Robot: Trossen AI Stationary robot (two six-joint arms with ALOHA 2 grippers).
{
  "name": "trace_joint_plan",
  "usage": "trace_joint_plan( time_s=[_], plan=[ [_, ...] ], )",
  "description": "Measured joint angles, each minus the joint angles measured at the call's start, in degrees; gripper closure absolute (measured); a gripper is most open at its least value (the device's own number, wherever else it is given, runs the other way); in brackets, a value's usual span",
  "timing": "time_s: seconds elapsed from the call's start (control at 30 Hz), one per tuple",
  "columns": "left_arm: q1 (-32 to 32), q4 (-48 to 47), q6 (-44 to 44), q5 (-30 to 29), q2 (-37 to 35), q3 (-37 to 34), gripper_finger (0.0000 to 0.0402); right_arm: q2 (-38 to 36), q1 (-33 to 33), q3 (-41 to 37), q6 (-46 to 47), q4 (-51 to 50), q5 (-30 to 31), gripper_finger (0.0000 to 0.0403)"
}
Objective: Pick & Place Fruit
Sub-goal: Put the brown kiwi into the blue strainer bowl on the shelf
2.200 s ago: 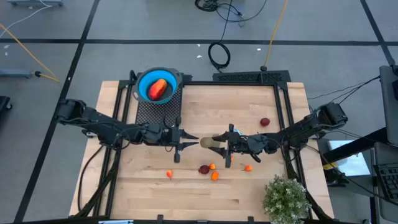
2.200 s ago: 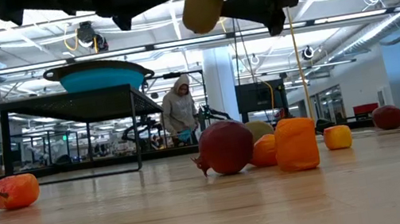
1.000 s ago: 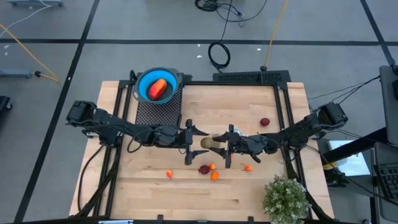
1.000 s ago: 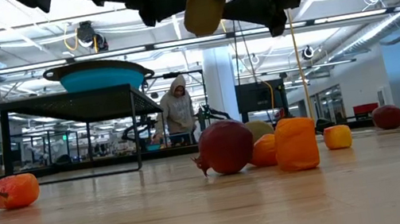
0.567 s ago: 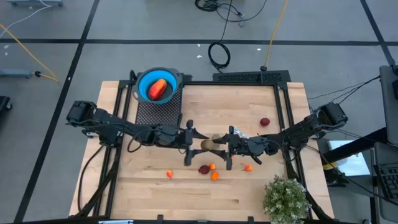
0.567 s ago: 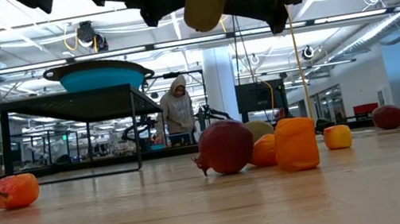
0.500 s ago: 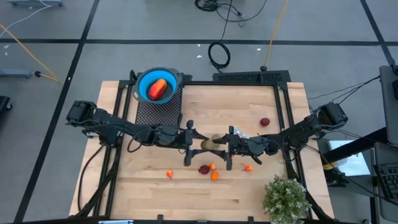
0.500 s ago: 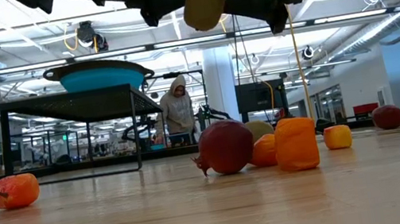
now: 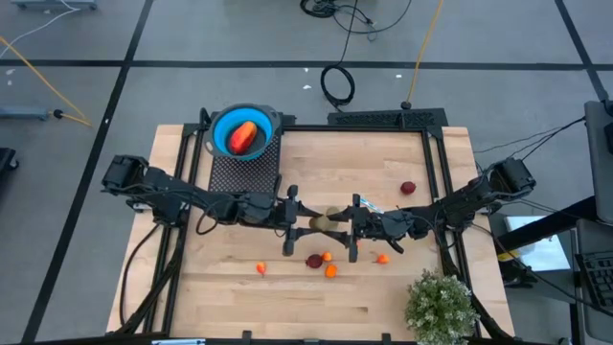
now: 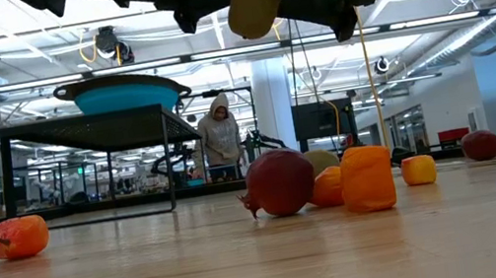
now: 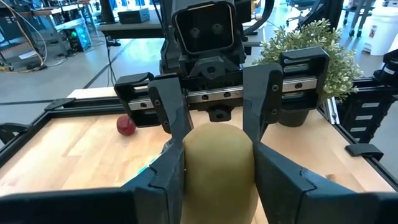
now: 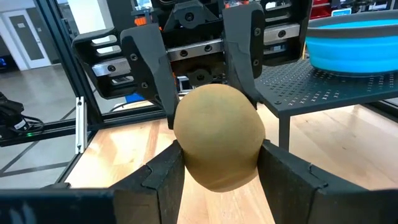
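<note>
1. Since the earliest frame the left gripper (image 9: 305, 221) has slid right across the table to meet the right gripper (image 9: 337, 225), and its fingers have opened wider, then closed onto the kiwi (image 9: 326, 223).
2. Both claws now pinch that brownish-green oval from opposite sides, mid-table and held up off the wood; the left wrist view shows the left fingers (image 11: 166, 177) pressed on its flanks, and the right wrist view shows the right fingers (image 12: 163, 180) doing the same.
3. Just near of the claws lie a dark red fruit (image 9: 313, 260) and tiny orange pieces (image 9: 330, 271), one more (image 9: 383, 258) to the right and one (image 9: 260, 268) to the left.
4. Another dark red fruit (image 9: 408, 188) sits far right, well apart.
5. A blue bowl (image 9: 220, 125) on the black rack (image 9: 239, 172), far left, holds the long red-orange piece (image 9: 245, 137).
6. A potted plant (image 9: 441, 305) stands at the near right corner.
7. Beyond the table a person (image 10: 220, 133) stands in the room.
</note>
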Motion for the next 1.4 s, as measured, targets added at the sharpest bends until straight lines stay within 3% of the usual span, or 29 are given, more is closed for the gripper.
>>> trace_joint_plan(
  time_s=[0.37,0.8,0.97,1.13,1.4],
  plan=[
    [0.0,-0.2,0.3,0.5,0.0,0.0,0.0254,0.0,0.0,0.1,-0.9,-1.7,-0.1,0.0224],
    [0.0,-4.4,-0.4,-3.1,0.0,-0.1,0.0252,0.0,0.0,0.1,-4.8,-6.0,-0.1,0.0144],
    [0.0,-8.7,-0.3,-8.8,-1.9,-0.1,0.0251,0.0,0.0,0.1,-4.8,-9.6,-0.1,0.0127],
    [0.0,-10.8,-0.1,-12.2,-5.3,-0.1,0.0251,0.0,0.0,0.1,-6.6,-11.9,-0.1,0.013],
    [0.0,-10.7,-2.0,-12.4,-12.3,-0.1,0.025,0.0,0.0,0.1,-12.1,-14.9,0.0,0.0173]
  ],
)
